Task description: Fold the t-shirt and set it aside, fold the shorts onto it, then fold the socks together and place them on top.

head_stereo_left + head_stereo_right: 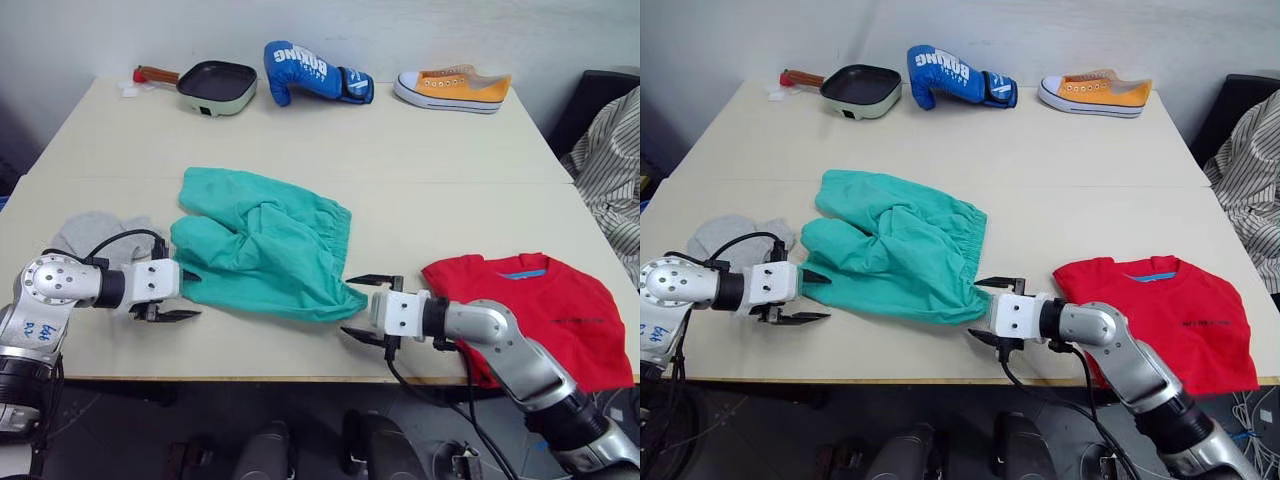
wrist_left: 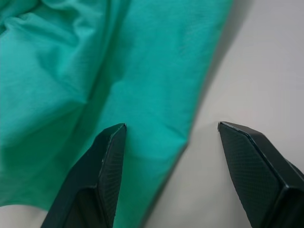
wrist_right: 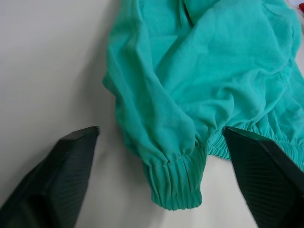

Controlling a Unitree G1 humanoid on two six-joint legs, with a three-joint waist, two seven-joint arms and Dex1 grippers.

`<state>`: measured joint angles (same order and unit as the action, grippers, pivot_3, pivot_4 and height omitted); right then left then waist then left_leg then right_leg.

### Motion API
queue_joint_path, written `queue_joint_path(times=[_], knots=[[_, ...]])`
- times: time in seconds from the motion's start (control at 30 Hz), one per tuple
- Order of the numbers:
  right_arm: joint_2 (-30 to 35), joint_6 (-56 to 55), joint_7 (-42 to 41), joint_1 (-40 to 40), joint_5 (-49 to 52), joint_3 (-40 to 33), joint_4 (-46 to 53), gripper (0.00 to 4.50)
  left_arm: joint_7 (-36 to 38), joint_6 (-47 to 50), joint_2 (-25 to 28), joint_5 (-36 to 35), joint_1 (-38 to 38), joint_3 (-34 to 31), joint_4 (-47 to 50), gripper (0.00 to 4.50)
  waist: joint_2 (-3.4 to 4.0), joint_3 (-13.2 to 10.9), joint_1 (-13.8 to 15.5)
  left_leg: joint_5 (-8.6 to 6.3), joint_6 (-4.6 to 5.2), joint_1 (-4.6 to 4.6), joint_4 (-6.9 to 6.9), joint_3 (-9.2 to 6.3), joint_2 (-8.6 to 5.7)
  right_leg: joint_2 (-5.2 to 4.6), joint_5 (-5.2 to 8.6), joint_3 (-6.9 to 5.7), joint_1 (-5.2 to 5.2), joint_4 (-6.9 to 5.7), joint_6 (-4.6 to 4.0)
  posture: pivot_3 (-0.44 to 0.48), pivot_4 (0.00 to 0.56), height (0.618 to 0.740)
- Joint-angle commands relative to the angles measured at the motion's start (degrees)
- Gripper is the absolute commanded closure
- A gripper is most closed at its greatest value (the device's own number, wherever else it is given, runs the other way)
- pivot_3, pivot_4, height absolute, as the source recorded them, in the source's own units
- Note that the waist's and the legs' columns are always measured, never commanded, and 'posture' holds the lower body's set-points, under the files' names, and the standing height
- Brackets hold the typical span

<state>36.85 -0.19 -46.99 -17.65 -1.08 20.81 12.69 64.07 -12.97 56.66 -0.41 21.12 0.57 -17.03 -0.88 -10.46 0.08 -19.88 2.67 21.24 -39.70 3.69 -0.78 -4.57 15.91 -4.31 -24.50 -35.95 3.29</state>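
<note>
While soft, rumpled teal shorts [image 1: 265,250] lie on table, left tool [image 1: 186,295] & right tool [image 1: 368,308] gape wide at its edges.

We see the shorts [image 1: 262,245] as soft matt cloth, creased, with a gathered elastic waistband; our grippers' black fingers [image 2: 108,161] look like finely textured matt plastic.

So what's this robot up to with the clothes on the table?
It is folding laundry. The bright red t-shirt already lies folded at the table's right edge. Now both arms reach for the crumpled teal-green shorts: the left gripper is open at the near left hem, the right gripper open around the elastic waistband corner. Neither has closed on the fabric yet. The light grey socks wait at the left.
</note>
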Motion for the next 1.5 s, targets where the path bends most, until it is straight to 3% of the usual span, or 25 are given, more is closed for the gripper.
queue_joint_path(times=[0.03,0.1,0.27,0.33,0.4,0.57,0.67,0.73,0.83,0.97,1.17,1.23,1.33,1.5], knots=[[-1.6,-2.5,-0.4,-1.5,0.1,-0.8,-0.9,1.63,-4.9,-2.4,-1.0,4.1,2.1,0.8,-5.2,1.44,0.0,0.0,-0.1,0.01,-0.02,0.0,0.0,0.0,0.0,0.0,0.0,-0.01,0.0,-0.01,0.0,0.0,0.15,0.74],[-2.3,-2.7,-0.2,-2.1,0.4,-1.8,-1.5,2.24,-6.6,-3.7,-2.3,5.0,4.2,1.6,-8.0,1.76,0.03,0.0,-0.1,0.02,-0.03,-0.04,0.0,0.02,0.0,0.0,0.0,0.0,0.0,-0.04,0.0,0.0,0.15,0.74],[-2.6,-1.1,-0.1,-2.7,2.6,-5.5,-1.2,3.99,-5.2,-3.2,-4.8,4.8,7.7,3.0,-11.6,3.32,0.05,0.0,0.1,0.03,-0.04,-0.03,-0.02,0.02,0.0,0.0,-0.01,-0.02,0.01,-0.14,0.02,0.0,0.15,0.74],[-2.5,-0.4,-0.1,-2.7,3.5,-7.0,-1.2,4.5,-3.7,-2.3,-5.0,4.1,8.3,3.4,-11.9,3.96,0.05,0.0,0.0,0.03,-0.04,-0.02,-0.02,0.03,0.0,0.0,-0.01,-0.02,0.02,-0.16,0.02,0.0,0.15,0.74],[-2.1,0.7,-0.3,-2.9,4.5,-8.8,-1.1,4.5,-1.9,-0.1,-5.6,2.5,9.4,3.3,-11.5,4.47,0.05,0.0,0.0,0.03,-0.04,-0.02,-0.01,0.02,0.0,0.0,-0.01,-0.03,0.0,-0.26,0.02,0.0,0.15,0.74],[1.8,0.6,0.8,-9.8,4.8,-16.4,-7.8,4.5,3.0,14.2,-8.5,-3.7,23.2,0.8,-12.2,4.47,0.01,0.0,0.5,0.02,0.0,0.19,-0.28,-0.05,0.0,0.0,-0.03,-0.14,-0.03,-0.33,0.05,0.0,0.15,0.74],[7.6,-4.3,0.6,-14.5,1.6,-19.2,-13.3,4.5,13.4,33.8,-6.2,-11.5,29.1,0.9,-7.0,4.47,0.0,0.0,0.2,0.0,0.06,0.32,-0.33,-0.04,-0.01,0.03,-0.08,-0.14,-0.11,-0.23,0.14,0.0,0.15,0.74],[10.4,-7.4,-0.4,-15.0,0.0,-19.0,-14.4,4.5,19.8,44.2,-2.9,-16.0,28.4,2.2,-1.2,4.47,0.06,0.0,-0.3,-0.03,0.06,0.31,-0.14,-0.02,-0.01,0.07,-0.08,-0.14,-0.15,-0.14,0.14,0.0,0.15,0.74],[12.9,-7.6,-4.5,-11.3,2.6,-18.9,-11.2,4.5,27.4,52.4,3.1,-21.0,22.7,3.9,8.1,4.47,0.07,0.0,-1.6,-0.07,-0.01,0.07,0.38,0.04,0.02,0.14,-0.04,-0.14,-0.15,-0.03,0.08,0.0,0.15,0.74],[11.8,-5.8,-5.2,-2.3,3.8,-17.5,-3.3,4.5,25.1,48.0,5.9,-18.1,15.5,7.2,11.6,4.47,0.09,0.0,-1.6,-0.04,-0.08,0.05,0.49,0.01,0.06,0.15,0.02,-0.14,-0.17,0.0,0.0,0.0,0.15,0.74],[9.7,-5.9,-1.8,7.2,-3.0,-14.3,1.6,4.5,15.2,37.5,0.9,-13.5,11.1,6.8,11.5,4.47,0.09,0.0,-0.4,0.08,-0.12,0.0,-0.07,0.03,0.04,0.05,0.03,-0.02,0.02,-0.04,-0.01,0.0,0.15,0.74],[9.8,-4.9,-1.8,9.3,-3.2,-14.7,2.7,3.96,12.9,34.2,-0.2,-12.6,9.7,5.9,11.5,4.5,0.09,0.0,-0.1,0.07,-0.13,-0.05,-0.1,0.02,0.04,0.03,0.03,0.02,0.03,-0.11,-0.01,0.0,0.15,0.74],[10.7,-3.8,-2.3,12.0,-2.6,-16.3,4.7,3.07,12.8,27.8,0.8,-11.2,5.9,5.4,12.4,3.89,0.1,0.0,-0.1,0.04,-0.16,-0.02,-0.02,0.01,0.05,0.02,0.05,0.02,-0.04,-0.08,-0.05,0.0,0.15,0.74],[12.3,-2.7,-3.5,17.0,0.9,-20.3,10.0,1.36,11.6,22.5,1.8,-11.8,1.5,1.8,15.7,2.36,0.11,0.0,-0.1,0.04,-0.17,0.02,0.15,0.01,0.05,0.05,0.06,-0.04,-0.07,-0.08,-0.06,0.0,0.15,0.74]])
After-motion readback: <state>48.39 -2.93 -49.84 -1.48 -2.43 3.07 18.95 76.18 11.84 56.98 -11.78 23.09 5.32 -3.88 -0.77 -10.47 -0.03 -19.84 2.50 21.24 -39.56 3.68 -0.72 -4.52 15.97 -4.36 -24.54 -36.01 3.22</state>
